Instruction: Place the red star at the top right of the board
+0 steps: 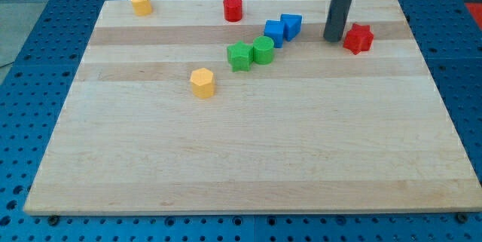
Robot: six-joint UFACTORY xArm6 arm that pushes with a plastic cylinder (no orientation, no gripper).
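My tip point(332, 40) rests on the wooden tabletop point(248, 159) in the upper right of the frame, just to the left of the red star point(358, 38), with a thin gap or bare contact between them that I cannot settle. The end effector is a plain dark rod with nothing to spread or press together, and it pinches nothing. The red star sits near the right edge, a little below the top edge of the board.

To the left of my tip, two blue blocks point(282, 28) stand touching each other, and just below and to their left a green star-like block point(239, 56) touches a green rounded block point(263, 50). A red cylinder point(233, 8) stands near the top edge at centre. A yellow block point(141, 2) sits in the upper left corner, and a yellow hexagonal block point(202, 82) lies left of centre
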